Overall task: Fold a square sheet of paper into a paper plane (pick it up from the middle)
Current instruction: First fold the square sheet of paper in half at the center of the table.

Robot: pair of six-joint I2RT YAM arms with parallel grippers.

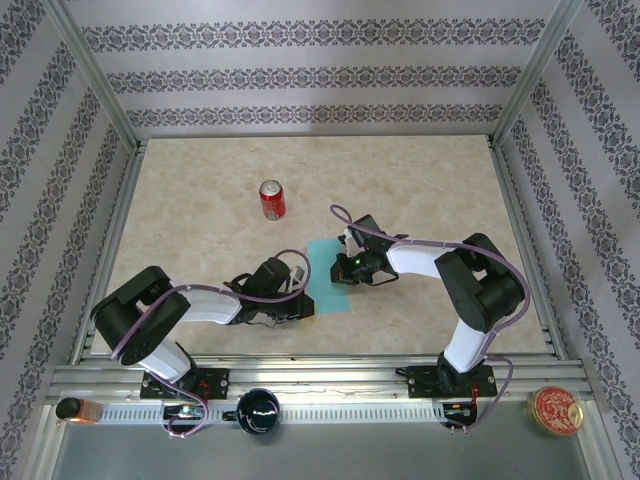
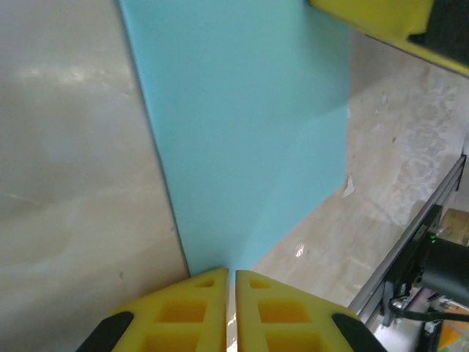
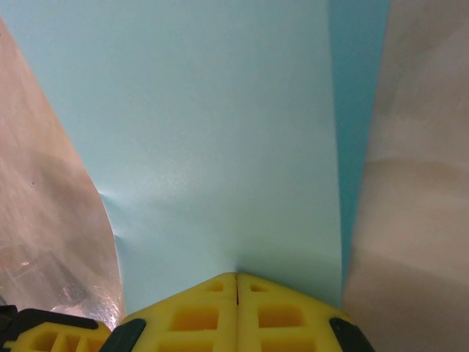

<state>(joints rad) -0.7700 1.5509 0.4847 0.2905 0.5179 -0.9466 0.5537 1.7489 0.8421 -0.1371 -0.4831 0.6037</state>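
Observation:
The square sheet of paper (image 1: 322,280) is turquoise and lies at the table's middle between both grippers. My right gripper (image 1: 347,266) is shut on its right edge. In the right wrist view the sheet (image 3: 220,132) rises from the closed yellow fingertips (image 3: 237,277), and a darker layer (image 3: 359,110) shows beside it at the right. My left gripper (image 1: 306,300) sits at the sheet's near left corner. In the left wrist view that corner of the sheet (image 2: 242,132) runs into the thin slit between the fingertips (image 2: 231,275), but the gripper is not yet shut on it.
A red soda can (image 1: 272,200) stands upright behind the paper, to its left. Along the front rail (image 1: 330,372) sit a dark cup (image 1: 258,410), a small bottle (image 1: 75,408) and a round orange tin (image 1: 555,410). Patterned walls enclose the table.

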